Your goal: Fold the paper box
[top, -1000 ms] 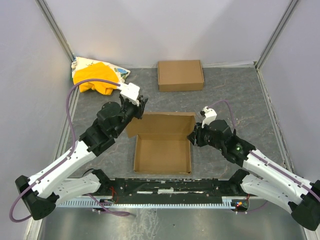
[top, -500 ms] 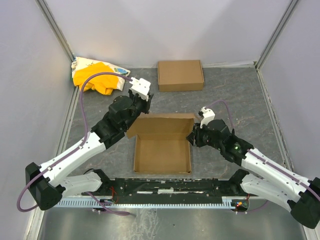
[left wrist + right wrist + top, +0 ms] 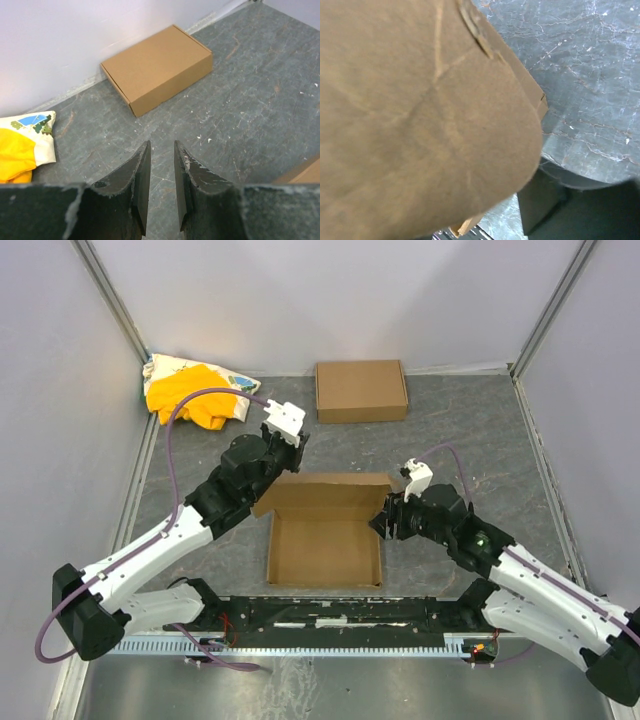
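The paper box [image 3: 325,540] stands in the middle of the table as an open shallow tray with its lid raised at the far side. My left gripper [image 3: 298,445] hovers over the lid's far left corner; its fingers [image 3: 161,145] are almost together with nothing between them. A corner of the box shows at the right edge of the left wrist view [image 3: 306,172]. My right gripper [image 3: 384,522] is against the box's right side. A rounded flap of the box [image 3: 420,115] fills the right wrist view and hides the jaws, apart from one dark finger [image 3: 545,212].
A second, closed flat cardboard box [image 3: 361,390] lies near the back wall, also seen in the left wrist view [image 3: 157,67]. A yellow cloth bundle [image 3: 190,400] sits in the back left corner. The grey walls close in on three sides.
My left gripper has moved to the right, over the lid's far left corner. My right gripper has shifted slightly nearer along the box's right side.
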